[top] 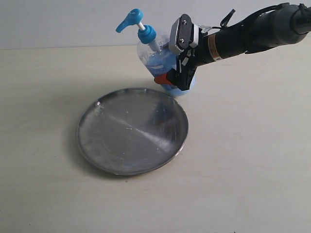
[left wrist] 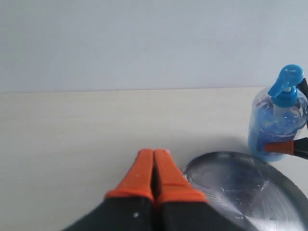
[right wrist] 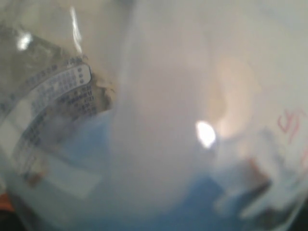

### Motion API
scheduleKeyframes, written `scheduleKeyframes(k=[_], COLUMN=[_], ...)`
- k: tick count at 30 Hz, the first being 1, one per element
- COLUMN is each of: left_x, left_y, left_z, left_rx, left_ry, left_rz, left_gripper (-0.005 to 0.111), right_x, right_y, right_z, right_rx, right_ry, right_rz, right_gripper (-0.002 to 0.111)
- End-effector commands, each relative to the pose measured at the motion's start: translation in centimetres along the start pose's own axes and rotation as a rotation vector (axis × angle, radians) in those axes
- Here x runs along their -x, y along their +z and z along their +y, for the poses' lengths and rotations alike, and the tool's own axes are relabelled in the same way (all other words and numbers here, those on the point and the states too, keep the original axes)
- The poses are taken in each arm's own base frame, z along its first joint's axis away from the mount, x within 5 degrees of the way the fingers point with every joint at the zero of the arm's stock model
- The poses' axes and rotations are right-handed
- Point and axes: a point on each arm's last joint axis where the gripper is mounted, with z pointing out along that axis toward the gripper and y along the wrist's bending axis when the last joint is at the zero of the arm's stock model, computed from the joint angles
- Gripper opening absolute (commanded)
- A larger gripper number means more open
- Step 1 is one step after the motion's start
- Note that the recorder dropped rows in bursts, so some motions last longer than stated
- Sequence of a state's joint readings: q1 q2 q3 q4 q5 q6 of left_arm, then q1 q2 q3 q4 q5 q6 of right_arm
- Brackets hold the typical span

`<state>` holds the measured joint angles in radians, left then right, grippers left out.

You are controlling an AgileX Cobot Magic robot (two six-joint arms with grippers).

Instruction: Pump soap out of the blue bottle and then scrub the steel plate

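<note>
Behind the right fingers (top: pixel 164 80), the blue bottle (top: pixel 153 60), lower body partly hidden.

Shiny steel plate (top: pixel 131 132), clear plastic bottle (top: pixel 154 58)

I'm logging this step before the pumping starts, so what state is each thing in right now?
blue bottle: tilted, part full, gripped around its body.
pump head: up, not pressed.
steel plate: lying flat, right side up, shiny.
right gripper: closed on the blue bottle.
left gripper: shut, empty.
</note>
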<state>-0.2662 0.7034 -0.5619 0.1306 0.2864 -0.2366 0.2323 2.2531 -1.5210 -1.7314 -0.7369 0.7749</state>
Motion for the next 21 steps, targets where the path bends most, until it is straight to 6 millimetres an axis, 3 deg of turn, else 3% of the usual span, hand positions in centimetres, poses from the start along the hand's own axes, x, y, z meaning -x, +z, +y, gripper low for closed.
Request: scheduleKeyframes(k=[1,6,13,21], left_x=[0.7,0.4,-0.1,2.6], left_y=[0.3,1.9,7.0,13.2], left_z=[-0.3,-0.4,-0.6,-2.5], left_rx=[-0.020,-0.022,0.006,-0.054], left_ry=[0.000,0.002,-0.053,-0.026], left_rz=[-0.052,-0.024,0.212,0.375], left_gripper=[0.000,0.000,0.000,0.000], right_x=[0.6,0.6,0.6,0.6], right_y=[-0.2,-0.2,-0.2,-0.2], right_z=[-0.4,-0.4,-0.4,-0.4], right_rx=[-0.013,-0.013,-0.012,-0.012], right_ry=[0.003,0.005,0.004,0.004], right_rz=[-0.034,-0.034,-0.033,-0.033], right_gripper=[0.000,0.000,0.000,0.000])
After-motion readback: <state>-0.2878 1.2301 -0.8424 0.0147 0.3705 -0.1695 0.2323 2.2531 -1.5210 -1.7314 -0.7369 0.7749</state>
